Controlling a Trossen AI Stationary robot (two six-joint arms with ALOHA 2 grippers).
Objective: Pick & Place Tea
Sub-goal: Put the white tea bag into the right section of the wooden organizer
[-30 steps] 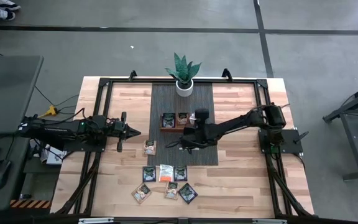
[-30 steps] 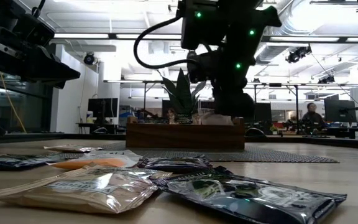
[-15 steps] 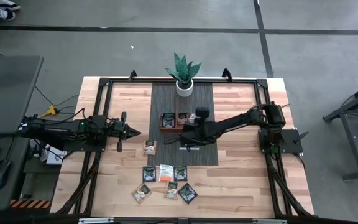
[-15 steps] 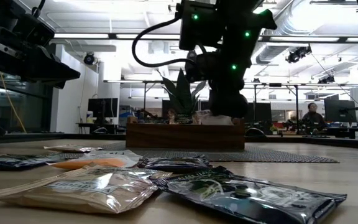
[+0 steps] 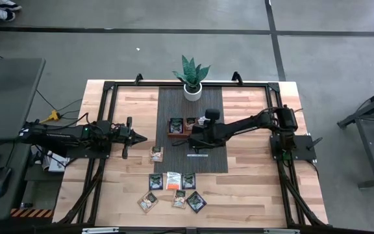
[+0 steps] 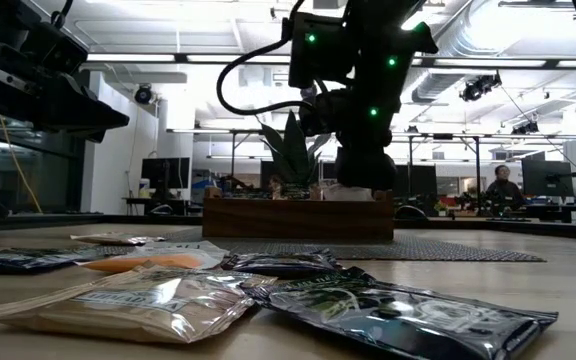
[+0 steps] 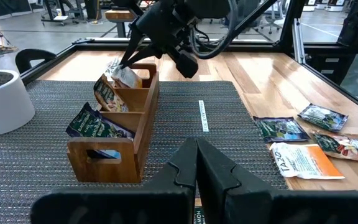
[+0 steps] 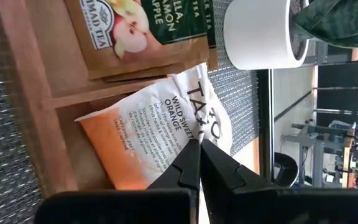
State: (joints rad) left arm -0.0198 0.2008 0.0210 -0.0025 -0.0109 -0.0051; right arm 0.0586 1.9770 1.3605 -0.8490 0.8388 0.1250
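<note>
— Well, where was the right gripper (image 7: 122, 62)?
— Over the wooden tray (image 5: 184, 132), clamped on the orange-and-white tea packet (image 8: 154, 140) at the end compartment.
— And the left gripper (image 5: 141, 138)?
— Pressed together, empty, hung above the worktop (image 5: 252, 175) well apart from the tray.
— Other tea?
— Dark packets (image 7: 98, 109) in the tray; loose packets (image 5: 172, 190) near the worktop's front edge.

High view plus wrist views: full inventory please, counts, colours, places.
loose tea packets: seven; dark, orange-white, pale; six clustered on wood beyond the mat's end opposite the plant, one at its left-arm side
tray packets: at least two, dark green, in the tray
held packet: one, orange-white, at the tray's end compartment
wooden tray: one, brown, on mat
mat: one, dark grey, mid-table
plant: one, green, white pot
left gripper: fingers shut, empty, left of mat
right gripper: fingers shut on held packet
</note>
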